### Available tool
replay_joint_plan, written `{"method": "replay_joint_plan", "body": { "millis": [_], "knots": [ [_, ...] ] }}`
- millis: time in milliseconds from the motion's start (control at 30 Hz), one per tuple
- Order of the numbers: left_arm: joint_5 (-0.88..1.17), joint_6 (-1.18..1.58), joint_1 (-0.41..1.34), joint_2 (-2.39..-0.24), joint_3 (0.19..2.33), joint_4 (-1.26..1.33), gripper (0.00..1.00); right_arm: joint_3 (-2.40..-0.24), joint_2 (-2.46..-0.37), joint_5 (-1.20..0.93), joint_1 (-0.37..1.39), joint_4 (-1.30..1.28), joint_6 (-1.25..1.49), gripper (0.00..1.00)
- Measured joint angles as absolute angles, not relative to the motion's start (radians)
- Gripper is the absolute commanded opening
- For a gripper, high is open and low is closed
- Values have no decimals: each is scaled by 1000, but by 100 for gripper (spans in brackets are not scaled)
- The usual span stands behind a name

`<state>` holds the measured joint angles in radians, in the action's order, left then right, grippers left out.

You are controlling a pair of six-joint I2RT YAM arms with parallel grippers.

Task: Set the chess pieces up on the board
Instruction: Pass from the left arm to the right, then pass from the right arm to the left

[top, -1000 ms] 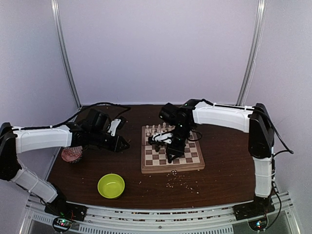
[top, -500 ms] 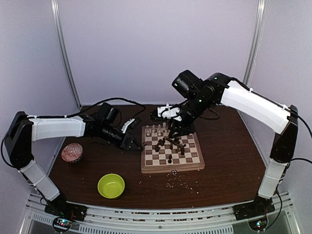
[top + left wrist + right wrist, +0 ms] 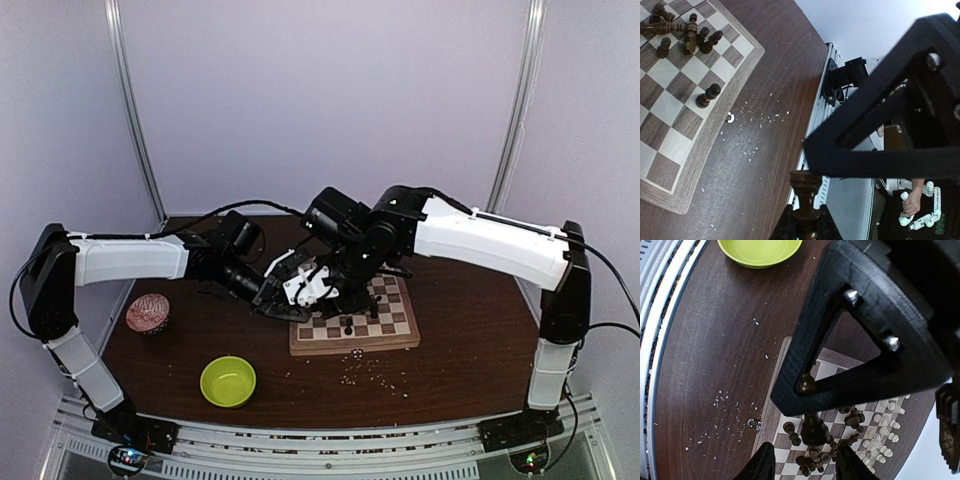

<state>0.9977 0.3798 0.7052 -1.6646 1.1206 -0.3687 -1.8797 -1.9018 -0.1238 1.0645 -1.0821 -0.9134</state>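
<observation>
- Two robot arms are seen from above, meeting over the left side of a chessboard (image 3: pixel 380 344) that is set on a dark wooden table (image 3: pixel 470 340).
- At the far left, a pink patterned cup (image 3: pixel 147 313) is stood on the table. Nearer the front, a lime-green bowl (image 3: pixel 228 381) is placed well apart from the chessboard.
- The left gripper (image 3: pixel 804 227) is clamped on a dark-brown chess piece (image 3: pixel 805 192). Which piece it is cannot be told.
- The right gripper (image 3: pixel 806 462) is held just beside it, with its fingers spread wide on either side of that same piece and not closed on it.
- The held piece is raised near the chessboard's left near corner. Whether it hangs over the rim or the table cannot be told.
- On the squares, several dark pieces (image 3: pixel 687 37) are lain toppled in a heap, one dark pawn (image 3: pixel 707 96) is stood alone, and cream pieces (image 3: pixel 886 424) are ranked at one side.
- Pale crumbs (image 3: pixel 375 372) are scattered on the table in front of the chessboard.
- A handover is judged to be in hand. If the left grip is loosened before the right fingers are closed, the piece could be dropped and could roll off.
- With both grippers crowded together, fingers could be knocked against each other, or the standing pieces could be swept over by a low pass.
</observation>
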Motion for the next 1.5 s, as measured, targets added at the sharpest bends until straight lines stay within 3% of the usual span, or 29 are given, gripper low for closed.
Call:
{"method": "replay_joint_plan", "body": {
  "millis": [467, 667, 800, 1000, 1267, 1500],
  "knots": [
    [1057, 379, 722, -1673, 1121, -373, 8, -1871, -1936, -89, 1089, -1050, -939, 40],
    [1065, 379, 727, -1680, 1121, -374, 8, -1860, -1936, -89, 1109, -1035, -946, 24],
    [1070, 380, 728, -1680, 1121, -374, 18, -1860, -1938, -88, 1113, -1036, -942, 14],
    [1058, 376, 727, -1679, 1134, -389, 34, -1841, -1937, -83, 1105, -1025, -932, 10],
    [971, 369, 672, -1589, 1142, -400, 42, -1812, -1885, -211, 979, -1028, -846, 10],
    [782, 329, 664, -1482, 1170, -339, 43, -1798, -1768, -493, 752, -1015, -674, 10]
  ]
}}
